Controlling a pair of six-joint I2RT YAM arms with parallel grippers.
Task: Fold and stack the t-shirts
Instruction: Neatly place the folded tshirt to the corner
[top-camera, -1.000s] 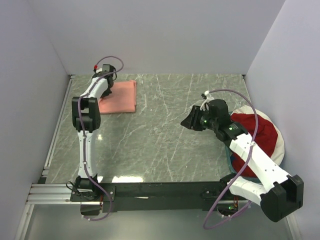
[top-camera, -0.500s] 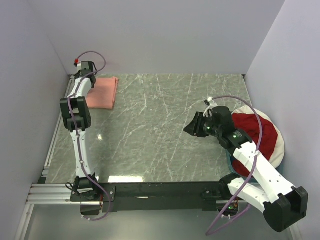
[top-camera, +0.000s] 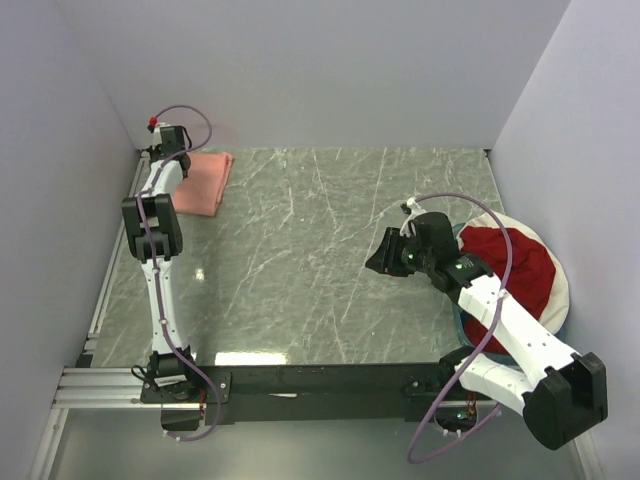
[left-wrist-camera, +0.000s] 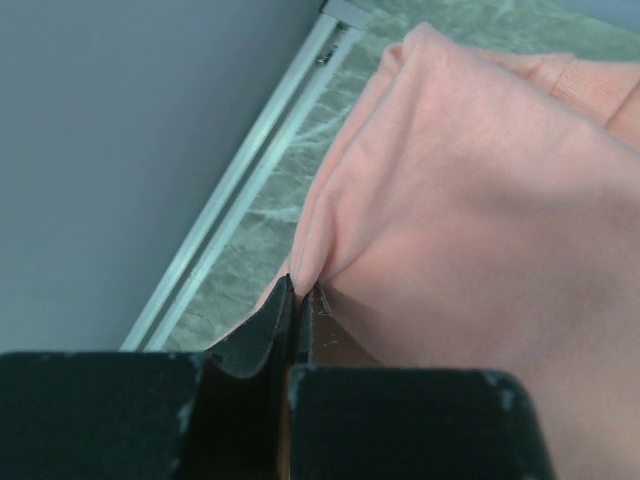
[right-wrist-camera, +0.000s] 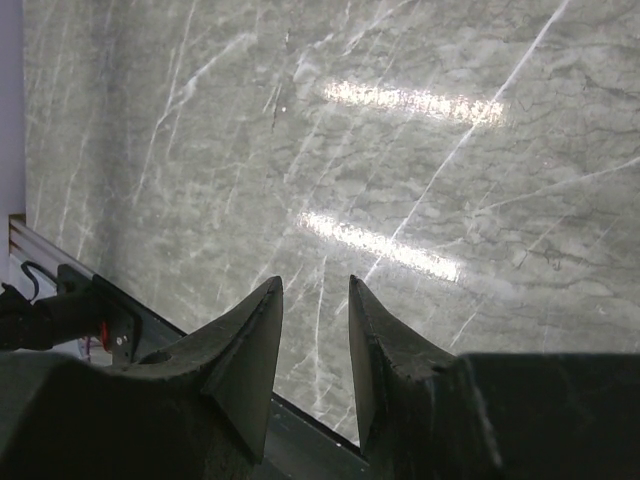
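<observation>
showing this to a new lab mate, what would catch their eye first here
The folded salmon-pink t-shirt in the far left corner of the marbled table stands out, its edge pinched between the left fingers. On the right, a dark red t-shirt lies heaped in a white-rimmed basket, while the right fingers stand apart over the table, holding nothing.

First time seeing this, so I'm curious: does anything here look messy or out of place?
Nothing is spilled or damaged. The pink shirt lies folded in the far left corner, its edge bunched where the left gripper pinches it. The red shirt sits crumpled, unfolded, in the basket at the right.
</observation>
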